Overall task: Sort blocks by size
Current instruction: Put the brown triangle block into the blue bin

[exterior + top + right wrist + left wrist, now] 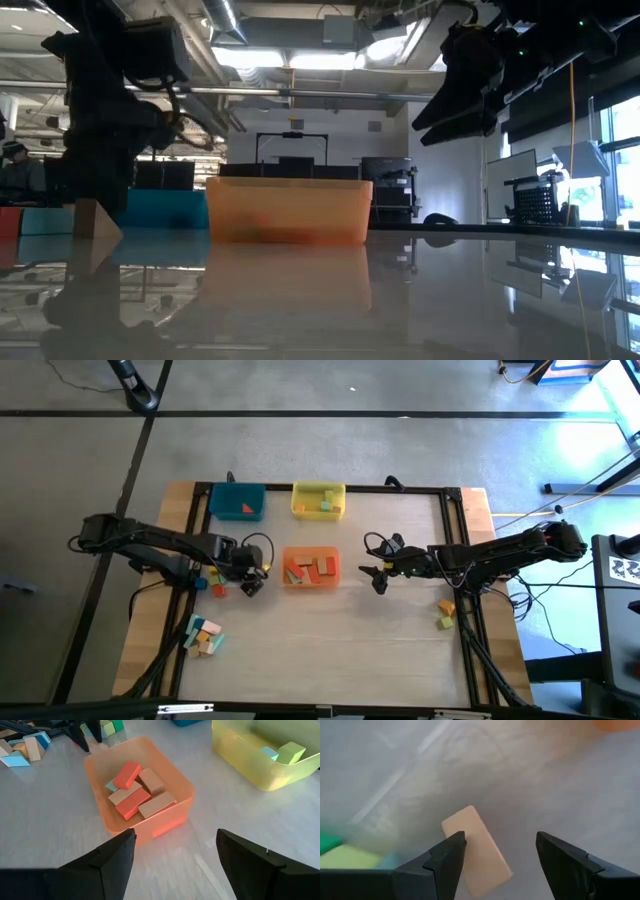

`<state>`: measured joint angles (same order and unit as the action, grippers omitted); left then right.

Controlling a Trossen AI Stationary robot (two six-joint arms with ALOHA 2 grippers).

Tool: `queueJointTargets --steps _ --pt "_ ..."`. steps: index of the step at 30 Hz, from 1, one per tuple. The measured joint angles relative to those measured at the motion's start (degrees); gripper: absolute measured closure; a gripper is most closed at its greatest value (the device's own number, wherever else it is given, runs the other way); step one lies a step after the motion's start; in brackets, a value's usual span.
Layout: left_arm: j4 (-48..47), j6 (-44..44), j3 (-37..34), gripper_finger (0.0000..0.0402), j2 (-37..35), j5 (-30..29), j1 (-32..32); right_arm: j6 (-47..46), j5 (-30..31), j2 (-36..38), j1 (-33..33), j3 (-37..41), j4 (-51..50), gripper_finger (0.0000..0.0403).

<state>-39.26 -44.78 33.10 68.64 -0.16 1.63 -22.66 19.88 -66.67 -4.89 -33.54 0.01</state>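
One natural-wood block (477, 852) flat on table (330, 630), just beside orange tray (311, 567); long axis oblique to spread fingers of nearer left gripper (500, 857), directly above. Right gripper (175, 852) likewise spread, empty, beyond tray's other side.

This is a robotics lab or workshop in an open industrial hall. The low view shows an exposed ceiling (300, 40) with ducts, pipes and strip lights, and desks with dark monitors (290, 165) behind the table (330, 630). From above, the wooden-edged table stands on a bare concrete floor (300, 450) inside a black metal frame (455, 560), with loose cables (590, 485) trailing and a printed marker board (625, 568) at one side.
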Motion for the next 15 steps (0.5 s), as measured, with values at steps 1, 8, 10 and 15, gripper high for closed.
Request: queueJointTargets --steps 1,8,10,15 --pt "0.8 0.2 0.0 0.0169 0.0 0.6 -0.4 0.0 0.0 0.0 0.0 0.0 0.0 0.0127" --pt "-0.1 2.2 3.0 0.0169 -0.2 -1.3 -3.0 0.0 0.0 0.0 0.0 0.0 0.0 0.0127" --pt "-3.7 0.3 4.8 0.0169 -0.2 -3.5 -4.1 -0.1 0.0 0.0 0.0 0.0 0.0 0.0127" --pt "-10.0 -7.4 6.2 0.0169 -0.3 -7.9 -6.7 -0.2 0.0 0.0 0.0 0.0 0.1 0.0127"
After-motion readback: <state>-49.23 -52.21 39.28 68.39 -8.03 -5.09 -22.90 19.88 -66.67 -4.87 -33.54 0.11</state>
